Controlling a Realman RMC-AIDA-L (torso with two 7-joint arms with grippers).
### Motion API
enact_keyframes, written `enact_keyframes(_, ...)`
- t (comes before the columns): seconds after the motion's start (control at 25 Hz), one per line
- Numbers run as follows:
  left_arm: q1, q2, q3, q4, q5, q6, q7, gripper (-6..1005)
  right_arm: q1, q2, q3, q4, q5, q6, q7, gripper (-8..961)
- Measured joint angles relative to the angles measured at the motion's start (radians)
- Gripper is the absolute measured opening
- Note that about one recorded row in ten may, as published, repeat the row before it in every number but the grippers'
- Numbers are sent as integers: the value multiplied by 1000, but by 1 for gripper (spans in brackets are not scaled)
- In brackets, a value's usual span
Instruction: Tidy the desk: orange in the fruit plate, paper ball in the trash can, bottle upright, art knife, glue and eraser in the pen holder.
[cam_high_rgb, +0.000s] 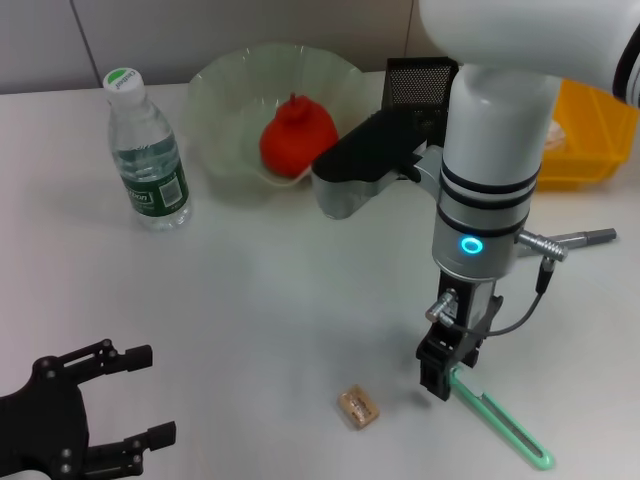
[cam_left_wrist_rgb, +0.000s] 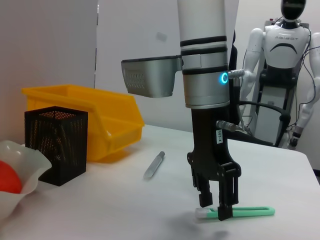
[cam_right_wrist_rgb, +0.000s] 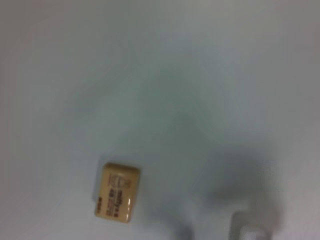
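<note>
bottle (cam_high_rgb: 146, 150) upright far L | fruit plate (cam_high_rgb: 225, 100) just R of it, orange (cam_high_rgb: 296, 137) inside | pen holder (cam_high_rgb: 415, 82) behind-R of plate | eraser (cam_high_rgb: 360, 407) near front, art knife (cam_high_rgb: 500, 417) R of eraser

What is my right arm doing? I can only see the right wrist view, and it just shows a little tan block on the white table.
Observer: The right end effector is down at the table, right at one end of a green art knife.
Operator: Where is the pen holder?
Observer: The black mesh pen holder stands at the far side of the table, next to a yellow bin.
Operator: And my other arm?
Observer: The left end effector is open, low at the near left of the table, holding nothing.
</note>
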Motion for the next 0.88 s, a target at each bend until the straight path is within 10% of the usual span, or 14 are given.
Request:
enact_keyframes(0.36,-2,-2,0,0,-1,0,2,810,-1,0,-19,10,0,10,0,415)
enact_keyframes(0.88,-2,-3,0,-2,-1,-1,4,811,2,0,-58,27,17,37,1,343)
